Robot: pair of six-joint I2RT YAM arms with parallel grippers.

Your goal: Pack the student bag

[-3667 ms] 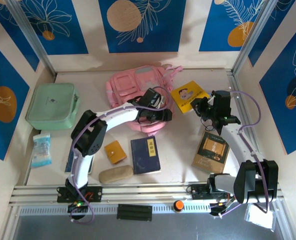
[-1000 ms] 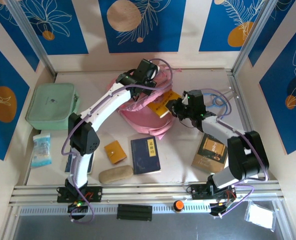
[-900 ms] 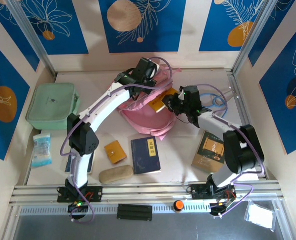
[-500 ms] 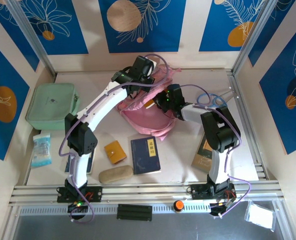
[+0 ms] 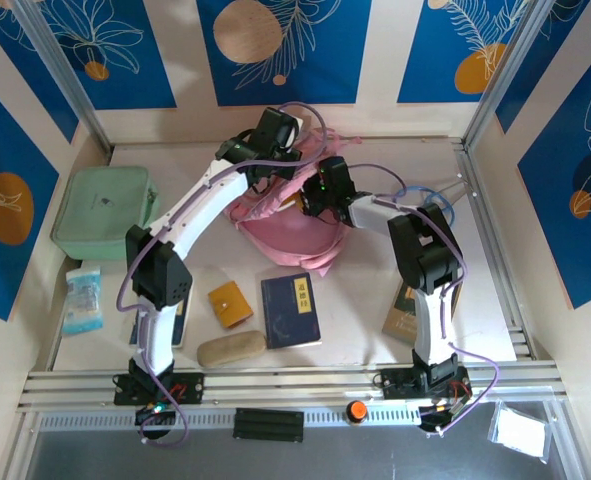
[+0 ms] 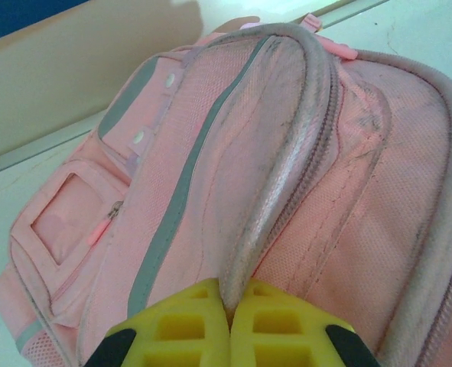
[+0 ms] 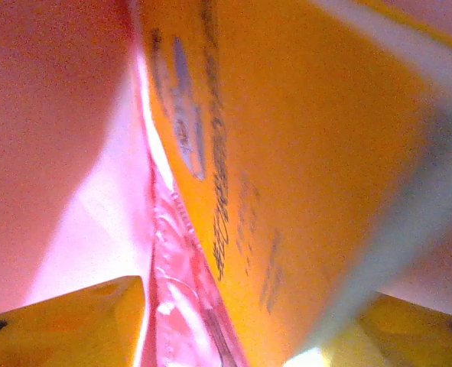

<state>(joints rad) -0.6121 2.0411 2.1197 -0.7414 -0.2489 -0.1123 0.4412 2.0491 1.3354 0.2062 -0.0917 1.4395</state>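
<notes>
The student bag (image 5: pixel 285 238), pink with grey-pink trim, lies at the back middle of the table with its opening held up. My left gripper (image 5: pixel 274 174) is shut on the grey-pink rim of that opening, which runs up from between the yellow fingers (image 6: pixel 187 321) across the bag (image 6: pixel 210 153). My right gripper (image 5: pixel 312 198) reaches into the opening from the right. Its jaws stand apart, with a yellow book (image 7: pixel 302 153) leaning near the right finger and the bag's pink lining (image 7: pixel 73 191) on the left. The book is almost wholly inside the bag.
A mint green zip case (image 5: pixel 105 212) sits at the left wall, a tissue packet (image 5: pixel 81 300) below it. In front of the bag lie a dark blue book (image 5: pixel 291 310), an orange wallet (image 5: pixel 231 304) and a beige pouch (image 5: pixel 231 349). A brown book (image 5: pixel 407 305) lies behind my right arm.
My right gripper carried the yellow book leftward into the bag's opening and its jaws have spread apart. My left gripper closed on the rim and lifted it up and back.
</notes>
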